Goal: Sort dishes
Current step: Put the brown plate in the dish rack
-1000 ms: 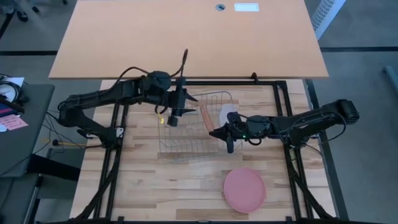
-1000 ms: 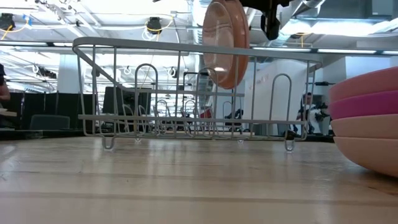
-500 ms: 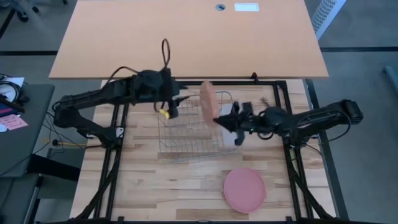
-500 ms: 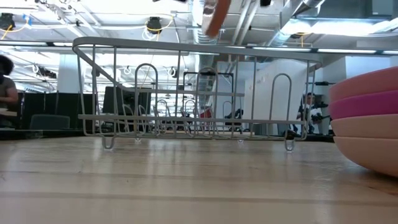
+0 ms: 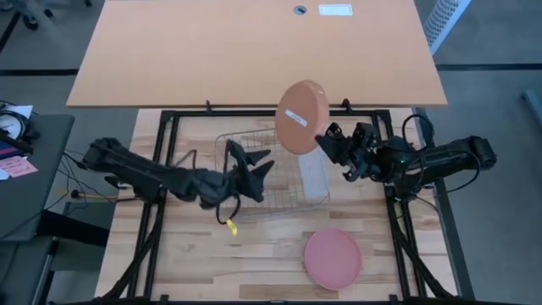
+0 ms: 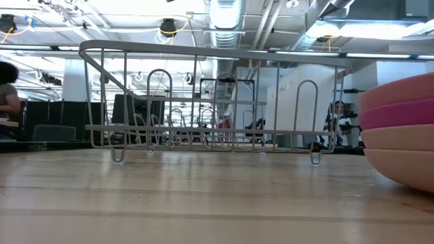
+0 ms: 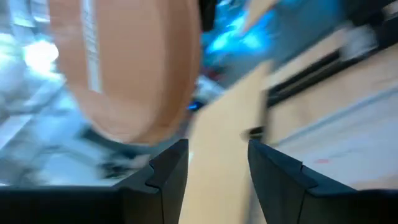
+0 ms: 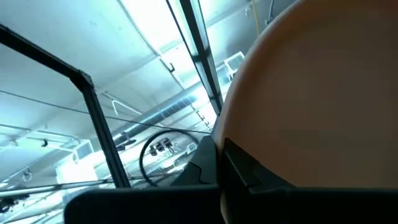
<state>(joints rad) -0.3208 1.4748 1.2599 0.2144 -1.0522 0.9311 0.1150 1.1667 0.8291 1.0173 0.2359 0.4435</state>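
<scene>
Rack [image 5: 254, 182] holds no plates; right hand [image 5: 326, 141] pinches salmon plate [image 5: 302, 117]; left hand [image 5: 251, 164] spread.

A robotics lab or industrial workshop is indicated. Two dark arms are mounted on a black metal frame [image 5: 398, 212] around a wooden table [image 5: 254, 254], with cables [image 5: 76, 182] trailed toward 9 o'clock. A second, orange table [image 5: 254, 51] is placed at 12 o'clock, on a grey carpeted floor [image 5: 491, 85]. In the low view, exposed ducts [image 6: 224, 13] and pipes are seen under an open ceiling, with black hanging reels and yellow cables. Beyond the wire rack [image 6: 210, 102], white columns, dark screens [image 6: 132, 108] and further equipment are seen, and a person [image 6: 8, 88] is seated at 9 o'clock.
</scene>
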